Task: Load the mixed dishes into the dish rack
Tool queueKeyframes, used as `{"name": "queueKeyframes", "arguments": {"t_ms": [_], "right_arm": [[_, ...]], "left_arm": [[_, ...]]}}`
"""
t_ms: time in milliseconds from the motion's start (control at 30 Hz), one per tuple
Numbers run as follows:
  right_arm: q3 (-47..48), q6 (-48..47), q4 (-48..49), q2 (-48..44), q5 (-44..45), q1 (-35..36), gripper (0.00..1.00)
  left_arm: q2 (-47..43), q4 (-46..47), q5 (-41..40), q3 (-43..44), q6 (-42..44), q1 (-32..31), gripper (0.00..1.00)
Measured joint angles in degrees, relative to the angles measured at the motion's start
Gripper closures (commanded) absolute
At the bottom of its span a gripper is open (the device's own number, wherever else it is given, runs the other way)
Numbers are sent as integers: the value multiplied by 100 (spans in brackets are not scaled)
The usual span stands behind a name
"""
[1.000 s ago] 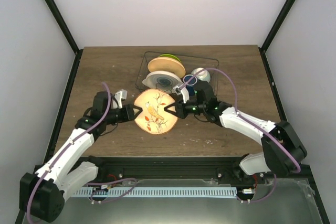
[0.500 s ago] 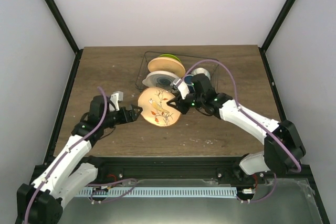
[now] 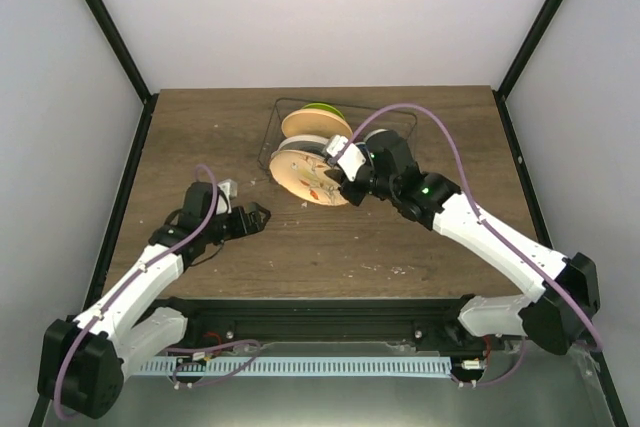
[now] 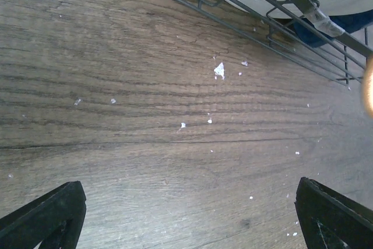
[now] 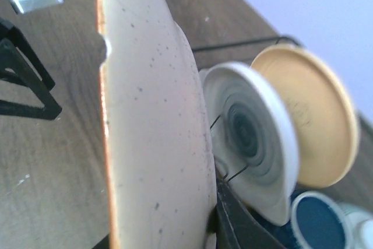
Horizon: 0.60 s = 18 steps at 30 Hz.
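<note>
My right gripper (image 3: 343,177) is shut on the rim of a cream, orange-edged plate with a bird picture (image 3: 306,179) and holds it on edge at the front of the wire dish rack (image 3: 272,135). In the right wrist view this plate (image 5: 152,132) stands edge-on, with a dark finger (image 5: 236,228) against its back. Standing in the rack are a cream plate with a ringed underside (image 5: 252,138), a peach plate (image 5: 309,115) and a lime-green plate (image 3: 324,107). A dark blue mug (image 5: 317,224) sits beside them. My left gripper (image 3: 260,215) is open and empty over bare wood, left of the plate.
The rack's front wires (image 4: 245,16) cross the top of the left wrist view, with the blue mug (image 4: 349,23) behind them. White crumbs (image 4: 219,70) dot the wooden table (image 3: 200,137). Black frame posts stand at the table's back corners.
My left gripper opened, let go of the bird plate and drew back left. The right gripper carried the plate up and back toward the rack, turning it more on edge.
</note>
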Motion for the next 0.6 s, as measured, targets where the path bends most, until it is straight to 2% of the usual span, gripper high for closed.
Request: {"name": "queueKeyframes", "arguments": {"t_ms": [233, 600], "right_arm": [[17, -994, 387, -219, 1005, 498, 99], [-739, -2472, 1351, -264, 2339, 852, 99]], "left_arm": [[151, 199, 7, -13, 2, 0, 0], [289, 417, 33, -138, 2, 0, 0]]}}
